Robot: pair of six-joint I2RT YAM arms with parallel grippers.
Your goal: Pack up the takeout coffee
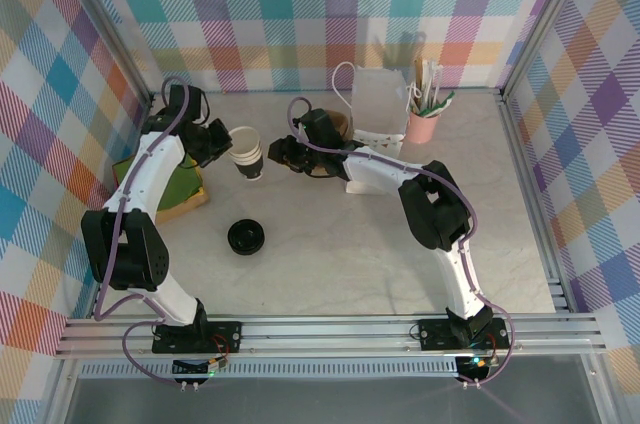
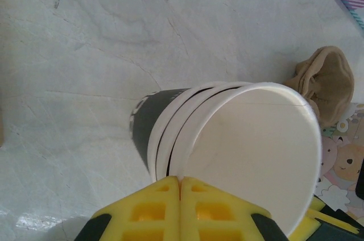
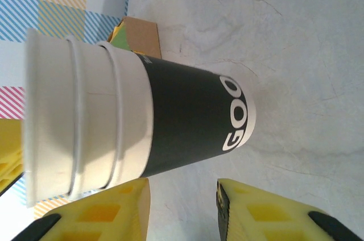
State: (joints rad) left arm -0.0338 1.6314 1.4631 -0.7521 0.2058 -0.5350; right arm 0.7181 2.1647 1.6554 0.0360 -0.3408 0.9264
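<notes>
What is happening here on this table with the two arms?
The left pincer is shut on the rim of a stack of nested paper cups, holding it. The right pincer is open beside the stack's dark side, not gripping it. A black lid sits on the table untouched; whether a cup is under it I cannot tell. The white bag stands at the back.

Pastel plaid walls, grey marbled table. At 10 o'clock, stacked white cups, the outer 1 black-sleeved with white lettering. At 8 o'clock, a black lid. At 1 o'clock, a white bag; at 2, a pink cup. Left gripper and right gripper have yellow fingers.
</notes>
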